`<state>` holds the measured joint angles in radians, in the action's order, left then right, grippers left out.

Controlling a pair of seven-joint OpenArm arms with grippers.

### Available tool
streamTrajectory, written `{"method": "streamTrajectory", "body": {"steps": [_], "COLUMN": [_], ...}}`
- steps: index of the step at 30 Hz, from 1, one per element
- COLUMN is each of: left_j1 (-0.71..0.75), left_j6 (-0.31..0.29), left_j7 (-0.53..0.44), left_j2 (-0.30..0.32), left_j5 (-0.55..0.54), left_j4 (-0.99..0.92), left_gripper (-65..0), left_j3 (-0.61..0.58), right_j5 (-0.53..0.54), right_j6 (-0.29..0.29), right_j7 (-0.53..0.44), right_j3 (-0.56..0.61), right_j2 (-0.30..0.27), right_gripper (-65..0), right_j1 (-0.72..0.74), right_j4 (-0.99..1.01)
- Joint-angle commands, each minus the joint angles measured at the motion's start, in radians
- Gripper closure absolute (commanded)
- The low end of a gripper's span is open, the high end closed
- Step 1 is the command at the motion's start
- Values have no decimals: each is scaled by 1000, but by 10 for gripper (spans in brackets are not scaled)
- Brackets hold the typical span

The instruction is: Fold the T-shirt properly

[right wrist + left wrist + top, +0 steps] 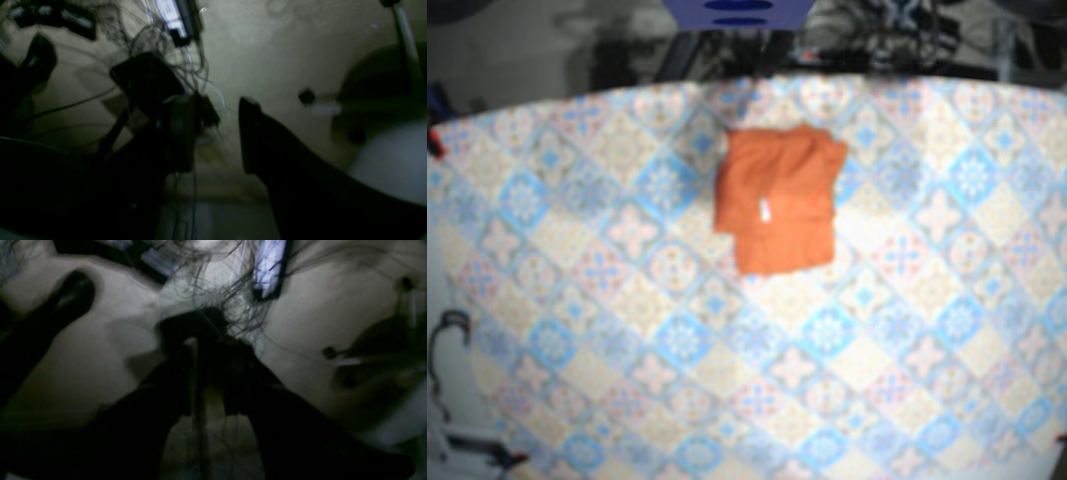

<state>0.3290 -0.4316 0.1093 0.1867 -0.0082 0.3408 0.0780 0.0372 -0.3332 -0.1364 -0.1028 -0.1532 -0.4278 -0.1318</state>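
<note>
I log one orange T-shirt, upper centre, folded compact: light, limp, best pinched at corners; left gripper fingers slightly apart and empty, right gripper fingers apart and empty.

- The left gripper reaches up from 6 o'clock as two dark shapes, tips slightly apart near the centre.
- Thin tangled wires spread at 12 o'clock.
- A bright bluish panel sits at 1 o'clock.
- A dark rounded shape lies at 10 o'clock, too blurred to name.
</note>
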Motion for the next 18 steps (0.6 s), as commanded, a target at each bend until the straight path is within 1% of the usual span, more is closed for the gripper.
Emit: {"method": "streamTrajectory", "body": {"steps": [1, 3, 5, 6, 9, 10, 12, 13, 15, 18], "left_j1": [-26, -69, -86, -97, -120, -120, -120, -120, -120, -120], "left_j6": [-2, 0, 0, 0, 9, 38, 119, 159, 221, 242], "left_j7": [7, 7, 5, 3, 3, 3, 0, -9, -58, -112], "left_j2": [-8, -34, -52, -63, -92, -106, -129, -141, -160, -161], "left_j5": [15, 15, 15, 15, 14, 14, 18, 20, 26, 27], "left_j4": [-30, -58, -56, -56, -56, -56, -56, -56, -56, -61], "left_gripper": [-136, -136, -136, -136, -136, -136, -136, -136, -136, -136], "left_j3": [1, 1, 1, 3, 7, 18, 29, 27, 26, 26], "right_j5": [0, 0, 11, 25, 92, 123, 198, 246, 312, 369], "right_j6": [4, 4, 4, 4, 4, 4, 4, 4, 4, 4], "right_j7": [-21, -52, -65, -75, -133, -145, -147, -147, -145, -145], "right_j3": [8, 7, 7, 7, 7, 7, 7, 7, 10, 8], "right_j2": [14, 54, 65, 76, 137, 149, 155, 168, 183, 188], "right_gripper": [-218, -218, -218, -218, -218, -219, -220, -220, -218, -220], "right_j1": [4, 19, 25, 24, 25, 25, 40, 59, 86, 97], "right_j4": [10, 10, 10, 8, 8, 8, 8, 10, 11, 11]}}
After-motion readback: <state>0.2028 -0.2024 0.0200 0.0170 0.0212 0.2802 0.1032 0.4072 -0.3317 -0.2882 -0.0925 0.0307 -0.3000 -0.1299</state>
